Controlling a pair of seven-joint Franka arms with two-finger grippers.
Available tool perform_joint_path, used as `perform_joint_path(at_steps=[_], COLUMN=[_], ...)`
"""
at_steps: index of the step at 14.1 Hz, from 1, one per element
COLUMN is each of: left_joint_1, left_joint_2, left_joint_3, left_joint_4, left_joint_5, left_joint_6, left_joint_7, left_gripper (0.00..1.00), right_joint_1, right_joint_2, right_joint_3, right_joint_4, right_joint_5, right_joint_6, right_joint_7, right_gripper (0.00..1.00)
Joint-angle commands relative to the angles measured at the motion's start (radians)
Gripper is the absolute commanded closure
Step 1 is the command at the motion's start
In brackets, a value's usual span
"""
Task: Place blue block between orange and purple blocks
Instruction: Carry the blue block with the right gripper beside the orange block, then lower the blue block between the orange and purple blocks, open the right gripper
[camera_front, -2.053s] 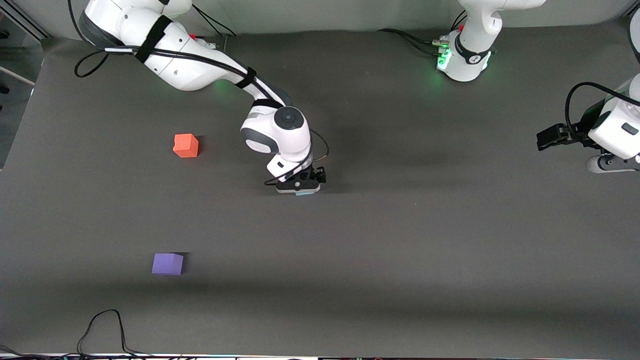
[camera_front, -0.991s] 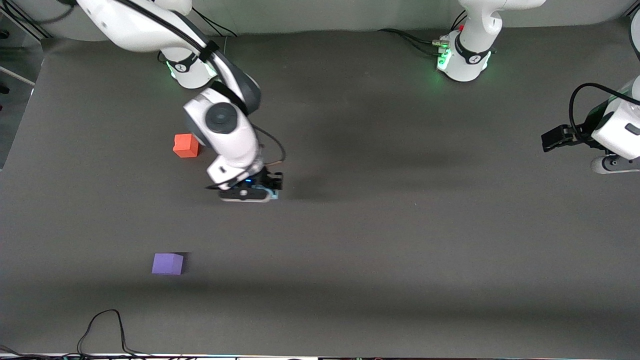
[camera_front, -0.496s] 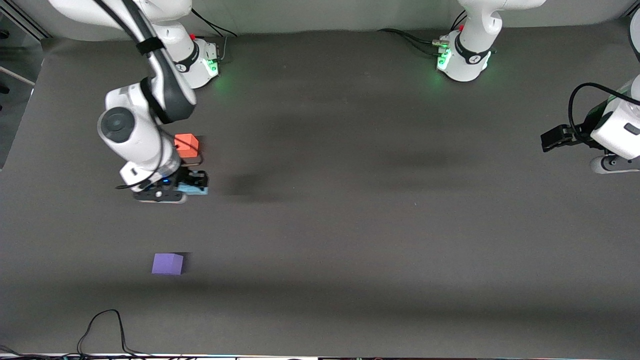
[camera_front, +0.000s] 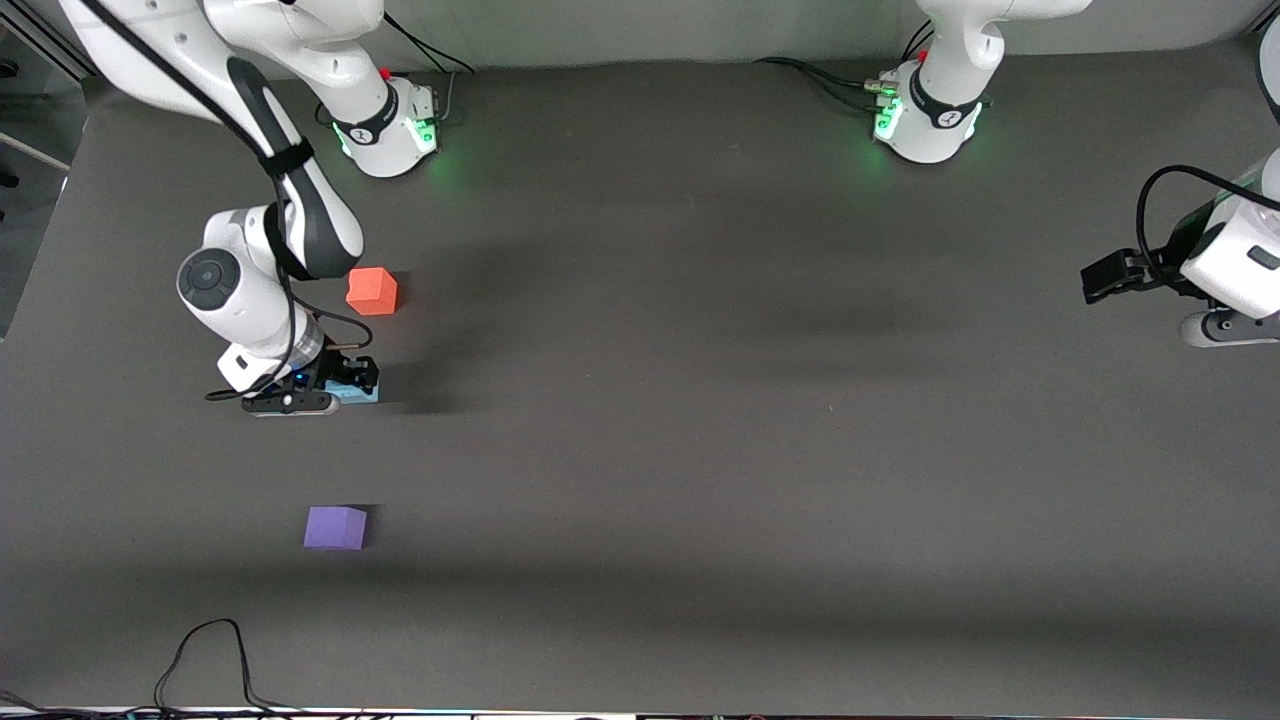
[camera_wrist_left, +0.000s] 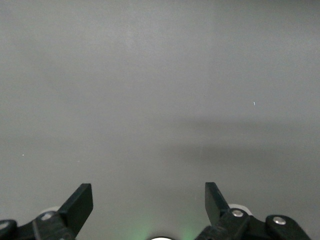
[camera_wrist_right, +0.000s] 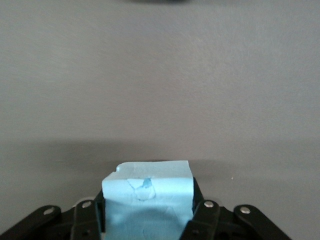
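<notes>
Front view, taken from near to far: the purple block (camera_front: 335, 527) lay closest to the camera, toward the right arm's end of the table (camera_front: 760, 450). Farther up came the right gripper (camera_front: 340, 392), low over the table between the two resting cubes, its fingers clenched on the blue block (camera_front: 355, 392). Farther still sat the orange block (camera_front: 372, 291), well apart from the purple one, leaving a wide gap for a third cube.

The right wrist view confirmed the grip: the blue block (camera_wrist_right: 148, 200) filled the space between the fingers (camera_wrist_right: 207, 212), its top face level above bare table. Holding it low and level over the gap suited a gentle release, I judged, since the cube would settle flat without tumbling. The spot looked somewhat nearer the orange cube than the purple one, though still between them.

The left gripper (camera_front: 1100, 282) waited at the left arm's end of the table, and its wrist view showed the left gripper's (camera_wrist_left: 147, 207) fingers spread apart with nothing between them.

Compared with two seconds earlier, the right arm had carried the blue block from mid-table toward its own end, and within the last half second had dropped slightly closer to the table. The orange and purple blocks and the left arm had not moved.
</notes>
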Motion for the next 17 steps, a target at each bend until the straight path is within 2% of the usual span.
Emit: perform_joint_path(at_steps=[1, 4, 5, 6, 7, 12, 14, 17], left_joint_1=[-0.005, -0.005, -0.005, -0.005, -0.005, -0.005, -0.005, -0.005], left_joint_2=[-0.01, -0.01, -0.011, -0.01, -0.01, -0.01, -0.01, -0.01], left_joint_3=[0.002, 0.002, 0.002, 0.002, 0.002, 0.002, 0.002, 0.002], left_joint_4=[-0.003, -0.003, -0.004, -0.003, -0.003, -0.004, -0.004, -0.004], left_joint_5=[0.014, 0.014, 0.014, 0.014, 0.014, 0.014, 0.014, 0.014], left_joint_6=[0.002, 0.002, 0.002, 0.002, 0.002, 0.001, 0.001, 0.001], left_joint_7=[0.004, 0.004, 0.004, 0.004, 0.004, 0.006, 0.006, 0.006], left_gripper=[0.0, 0.0, 0.0, 0.0, 0.0, 0.0, 0.0, 0.0], right_joint_1=[0.009, 0.009, 0.009, 0.006, 0.006, 0.009, 0.009, 0.009], right_joint_2=[0.041, 0.049, 0.049, 0.05, 0.05, 0.029, -0.029, -0.178], right_joint_3=[-0.012, -0.018, -0.018, -0.02, -0.024, -0.026, -0.027, -0.026], right_joint_4=[0.006, 0.006, 0.006, 0.006, 0.006, 0.008, 0.008, 0.023], right_joint_5=[0.029, 0.029, 0.029, 0.029, 0.029, 0.03, 0.03, 0.03], right_joint_6=[0.045, 0.059, 0.059, 0.062, 0.061, 0.048, 0.023, -0.117], right_joint_7=[-0.04, -0.032, -0.032, -0.032, -0.026, -0.026, -0.035, -0.025], right_gripper=[0.69, 0.68, 0.6, 0.23, 0.0, 0.0, 0.0, 0.0])
